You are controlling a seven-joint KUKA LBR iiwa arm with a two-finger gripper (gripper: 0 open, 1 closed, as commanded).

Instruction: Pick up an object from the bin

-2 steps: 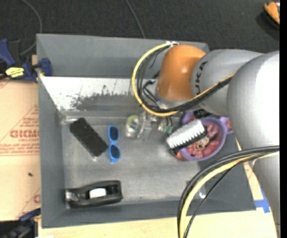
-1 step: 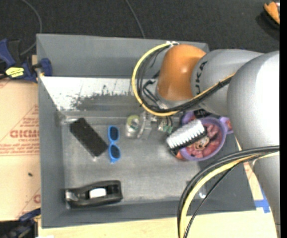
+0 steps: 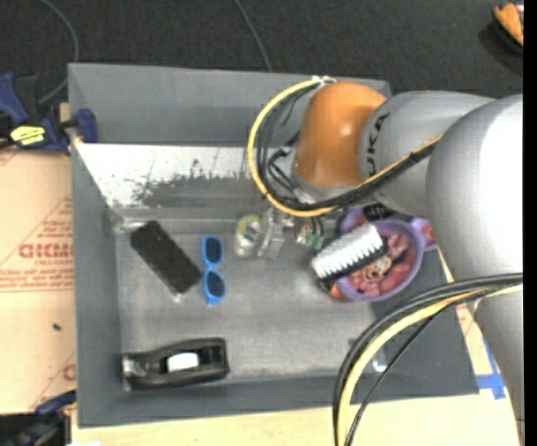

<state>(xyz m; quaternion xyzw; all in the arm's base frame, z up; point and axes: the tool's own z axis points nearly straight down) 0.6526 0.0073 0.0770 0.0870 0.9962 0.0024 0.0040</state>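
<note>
Bulky grey arm links (image 3: 473,184) fill the right side, closest to the lens, reaching in over the right edge of the grey metal bin (image 3: 278,314). An orange cover (image 3: 333,137) sits at the wrist, with yellow and black cables (image 3: 267,156) looped round it.

Below that cover the gripper (image 3: 264,235) is down at the bin floor, near the middle of the far wall. Whether it is clenched or released cannot be told, since the wrist and cables hide too much of it. A small pale greenish round thing (image 3: 247,228) lies just beside the gripper on its left. Whether the gripper touches or holds it cannot be told.

A pair of blue sunglasses (image 3: 213,269) lies near the gripper, further to the left, running from the far wall toward the near edge. A black rectangular block (image 3: 164,256) lies just beside the sunglasses on their left, set at a slant.

Against the right edge sits a purple bowl (image 3: 410,266), partly under the arm. A white brush (image 3: 347,251) rests across its left rim, and pinkish bits lie inside, too small to name.

A black tape dispenser (image 3: 176,362) with a white roll lies in the near left corner, along the near edge, well apart from the rest.
</note>
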